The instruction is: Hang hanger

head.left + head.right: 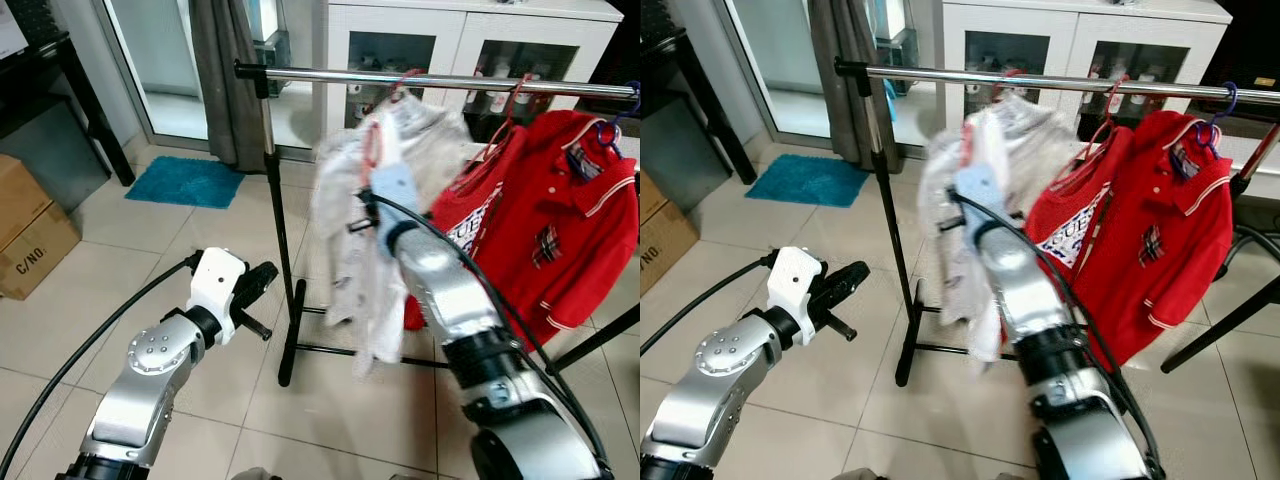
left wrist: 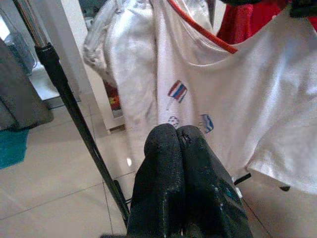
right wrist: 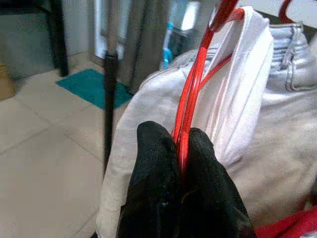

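A red hanger [image 3: 198,74] carries a white shirt [image 1: 345,200], blurred by motion. My right gripper [image 3: 181,144] is shut on the hanger's red wire just below its hook. The arm holds it up beside the chrome rail [image 1: 330,76] of a clothes rack. The hook [image 1: 400,80] sits at rail height; whether it rests on the rail I cannot tell. A red polo shirt [image 1: 560,220] hangs from the same rail to the right. My left gripper [image 1: 262,282] is shut on nothing, low and left of the rack's black post [image 1: 278,230].
A blue mat [image 1: 188,180] lies on the tiled floor by the grey curtain [image 1: 225,70]. A cardboard box [image 1: 30,235] stands at far left under a black table [image 1: 50,90]. Behind the rack is a white cabinet [image 1: 470,40]. The rack's foot bar [image 1: 295,340] crosses the floor.
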### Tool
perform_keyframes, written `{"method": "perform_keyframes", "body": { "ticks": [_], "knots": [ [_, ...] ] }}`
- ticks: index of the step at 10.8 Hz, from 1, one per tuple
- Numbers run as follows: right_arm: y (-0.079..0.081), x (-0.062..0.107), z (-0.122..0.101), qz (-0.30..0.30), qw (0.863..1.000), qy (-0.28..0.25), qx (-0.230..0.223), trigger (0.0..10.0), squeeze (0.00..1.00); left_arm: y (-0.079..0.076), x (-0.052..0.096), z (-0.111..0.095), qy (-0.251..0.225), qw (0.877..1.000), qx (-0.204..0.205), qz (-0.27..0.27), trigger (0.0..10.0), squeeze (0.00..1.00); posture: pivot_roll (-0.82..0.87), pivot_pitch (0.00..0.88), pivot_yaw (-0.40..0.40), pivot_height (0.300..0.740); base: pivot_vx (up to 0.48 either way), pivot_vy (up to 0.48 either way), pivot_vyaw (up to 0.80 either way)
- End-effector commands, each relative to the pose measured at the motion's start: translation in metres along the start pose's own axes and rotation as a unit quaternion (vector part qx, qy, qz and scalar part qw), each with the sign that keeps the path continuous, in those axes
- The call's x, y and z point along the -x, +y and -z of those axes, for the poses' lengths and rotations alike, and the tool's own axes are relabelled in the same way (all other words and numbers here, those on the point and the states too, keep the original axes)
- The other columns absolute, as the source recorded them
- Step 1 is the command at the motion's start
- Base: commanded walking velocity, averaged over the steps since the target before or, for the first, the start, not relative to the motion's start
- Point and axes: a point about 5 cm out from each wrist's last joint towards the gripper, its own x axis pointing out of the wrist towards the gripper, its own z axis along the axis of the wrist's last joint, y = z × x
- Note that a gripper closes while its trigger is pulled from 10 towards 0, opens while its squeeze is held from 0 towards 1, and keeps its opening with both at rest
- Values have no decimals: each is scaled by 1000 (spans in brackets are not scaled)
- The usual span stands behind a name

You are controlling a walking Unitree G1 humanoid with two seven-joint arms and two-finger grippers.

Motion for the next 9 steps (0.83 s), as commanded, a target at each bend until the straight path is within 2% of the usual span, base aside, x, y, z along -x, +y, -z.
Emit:
{"method": "perform_keyframes", "body": {
  "ticks": [1,3,6,7,9],
  "knots": [
    [10,-3,-22,-29,998,-50,10,10000,0,2,3,-1,1,1000,-4,-5,10000,0,52,0,10,740,0,0,0],
    [25,-2,-25,-72,995,-68,8,10000,0,3,5,-1,3,1000,-4,-9,10000,0,57,0,9,740,0,0,0],
    [31,5,-23,-118,989,-89,4,10000,0,3,3,-3,2,1000,-4,-6,10000,0,45,0,23,740,0,0,0],
    [17,9,-12,-85,994,-71,9,10000,0,3,-1,-5,-1,1000,-4,-3,10000,0,34,0,33,740,0,0,0],
    [0,23,-4,-73,995,-72,-8,10000,0,1,-5,-6,-5,1000,1,3,10000,0,23,0,40,740,0,0,0]
  ]
}}
